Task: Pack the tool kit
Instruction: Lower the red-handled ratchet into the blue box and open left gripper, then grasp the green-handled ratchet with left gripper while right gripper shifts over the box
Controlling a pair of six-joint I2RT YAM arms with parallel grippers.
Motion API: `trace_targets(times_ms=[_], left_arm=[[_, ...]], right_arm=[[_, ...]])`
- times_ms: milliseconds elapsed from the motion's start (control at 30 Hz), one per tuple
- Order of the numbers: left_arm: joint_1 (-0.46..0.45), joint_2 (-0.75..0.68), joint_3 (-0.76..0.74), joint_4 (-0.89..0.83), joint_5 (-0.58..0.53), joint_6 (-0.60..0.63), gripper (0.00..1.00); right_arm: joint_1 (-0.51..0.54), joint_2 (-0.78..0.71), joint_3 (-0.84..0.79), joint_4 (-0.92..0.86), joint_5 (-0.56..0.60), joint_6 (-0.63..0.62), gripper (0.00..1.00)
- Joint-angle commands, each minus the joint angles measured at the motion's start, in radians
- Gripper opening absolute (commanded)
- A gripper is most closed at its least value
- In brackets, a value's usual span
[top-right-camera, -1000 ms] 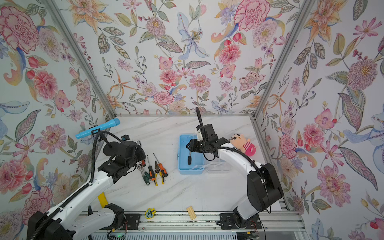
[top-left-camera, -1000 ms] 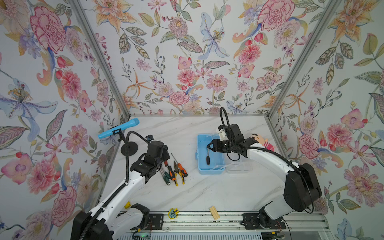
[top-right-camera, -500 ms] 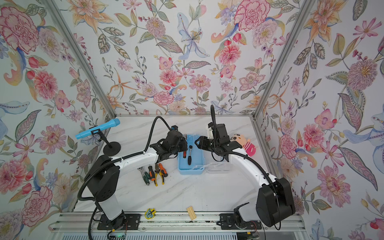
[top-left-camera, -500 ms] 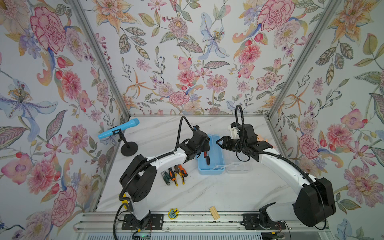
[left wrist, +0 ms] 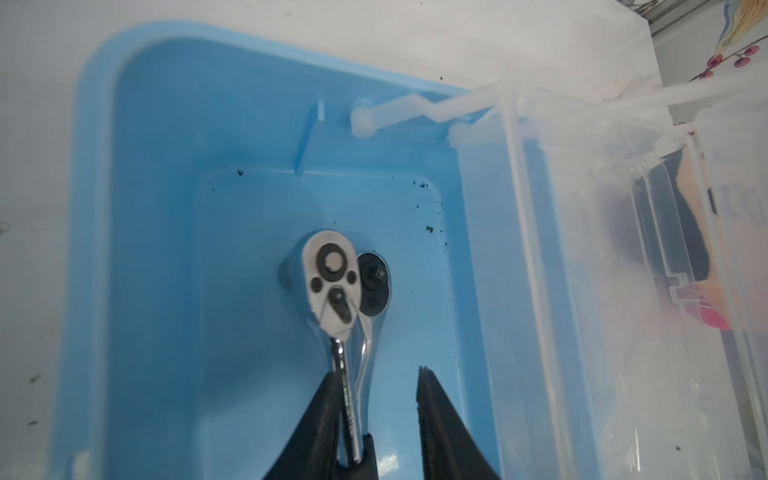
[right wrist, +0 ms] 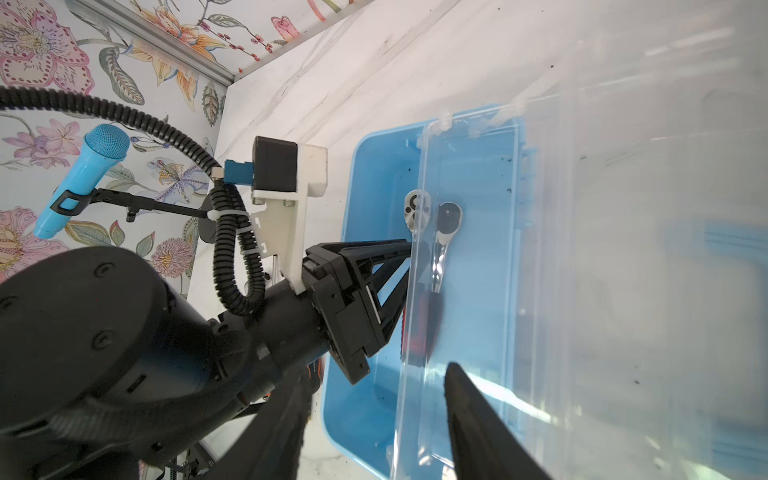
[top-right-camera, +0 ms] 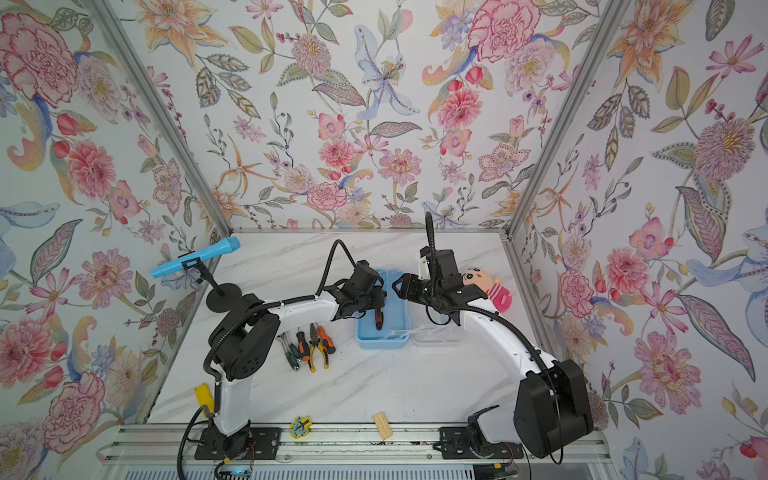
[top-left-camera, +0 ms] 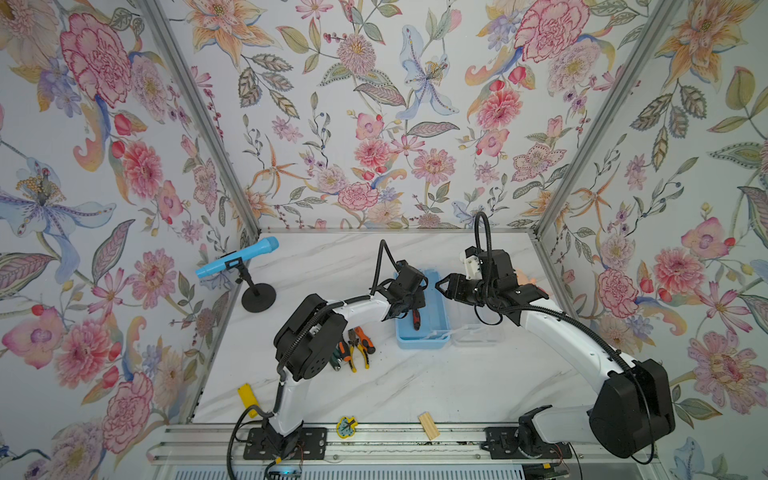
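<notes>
Left claw is apart inside the blue toolbox; the ratchet shaft leans on one finger, not clamped. Its head lies over a second ratchet on the box floor. Nothing else shows in the box bar some black grit. The ratchet looks like chromed steel: stiff, heavy for its size, with a slippery shaft. It is best gripped across the dark handle or mid-shaft, not the head. Right claw is apart too, by the box's far rim, at the edge of the clear lid, which is swung open. Whether it touches the lid is unclear. Pliers and screwdrivers lie unpacked on the worktop.
</notes>
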Motion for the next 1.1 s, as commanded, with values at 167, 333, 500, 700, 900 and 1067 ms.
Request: trace_targets(times_ms=[167,333,500,700,900,1067], left_arm=[[-0.001,-0.143,0.004,-0.010,-0.066,0.092,0.42],[0.001,-0.353,-0.104,-0.066,-0.189,0.176,0.47],[0.031,-0.587,-0.264,-0.174,-0.306,0.182,0.54],[0.126,-0.858,-0.548,-0.216,-0.323,0.108,0.62],[0.202,-1.019,-0.728,-0.280,-0.308,0.031,0.63],[0.232,-1.025,-0.806,-0.258,-0.290,0.002,0.62]], right_arm=[[0.037,-0.046,0.030,-0.042,0.069,-0.028,0.54],[0.111,-0.053,0.101,-0.118,0.155,-0.081,0.55],[0.249,-0.009,0.187,-0.194,0.254,-0.142,0.61],[0.379,0.106,0.240,-0.192,0.192,-0.157,0.70],[0.464,0.242,0.287,-0.190,0.152,-0.159,0.68],[0.484,0.308,0.310,-0.188,0.138,-0.154,0.68]])
